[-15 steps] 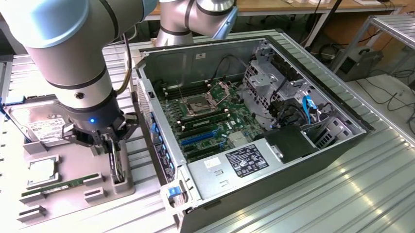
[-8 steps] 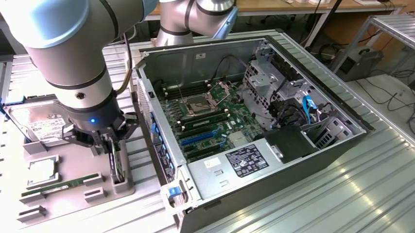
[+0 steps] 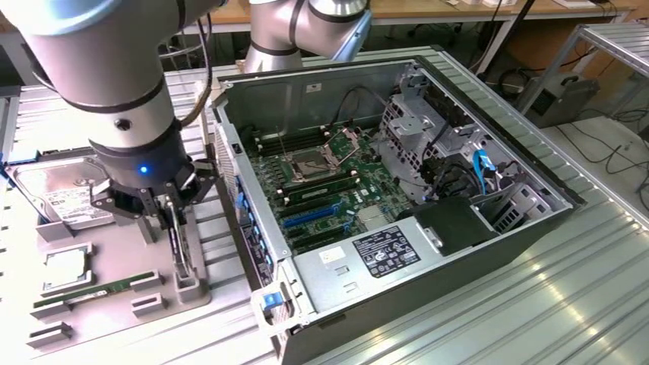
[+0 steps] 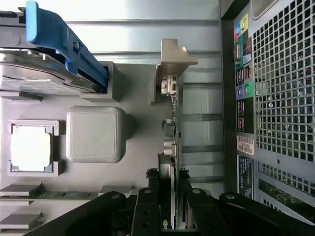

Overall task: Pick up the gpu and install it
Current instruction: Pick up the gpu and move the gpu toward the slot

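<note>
Black two-finger claw (image 3: 169, 228) sits straight over the gpu, a thin black circuit card (image 3: 181, 255), and straddles its top edge. In the wrist view the claw (image 4: 169, 199) appears clamped on the card (image 4: 169, 132), one pad against each face, no gap visible

Card stands on edge in a slot of the grey moulded parts tray (image 3: 112, 255), just beside the open black PC tower case (image 3: 461, 84) and on the exterior view's left of it. Not lifted yet

Long axis runs flat along the tray, roughly parallel to the case's near wall, across the claw's closing direction. Silver bracket end (image 4: 172, 64) pokes out clear of the claw, at a grey support post

Looks: very thin edge-on, small metal connectors along it, fan face can't be made out

Blue expansion slots (image 3: 309, 217) on the green motherboard are well apart from it, inside the case
</note>
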